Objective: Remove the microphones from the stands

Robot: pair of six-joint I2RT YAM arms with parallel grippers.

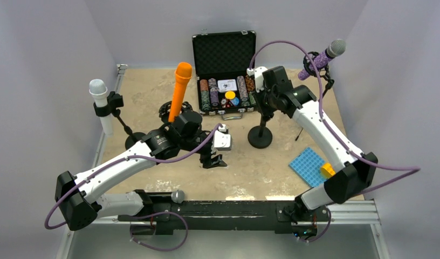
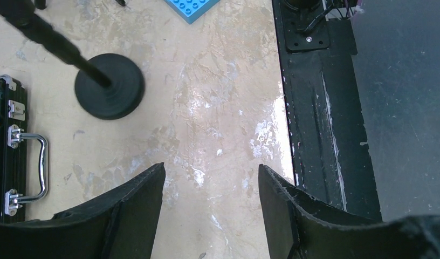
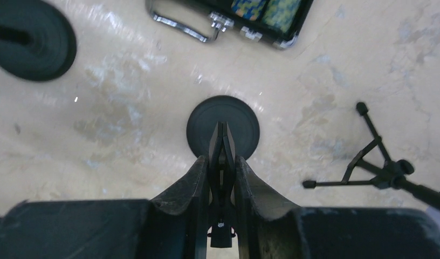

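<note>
Above the round base of the stand (image 1: 259, 137), the right gripper (image 3: 223, 162) was seen pinched narrow on the stand's thin black clip, presumably so that the microphone stand was steadied and kept upright. Left of the stand, the left gripper (image 2: 211, 174) was held wide, with nothing between its matt, wedge-shaped fingers. The microphone (image 1: 176, 196), a dark cylinder with a rounded silver mesh head, appeared to be laid well nearer than the stand, on the black metal rail (image 1: 234, 208), so the removal was judged done

Right gripper (image 3: 222, 159) clamped on stand clip (image 3: 222, 138), round base (image 3: 200, 125) beneath
</note>
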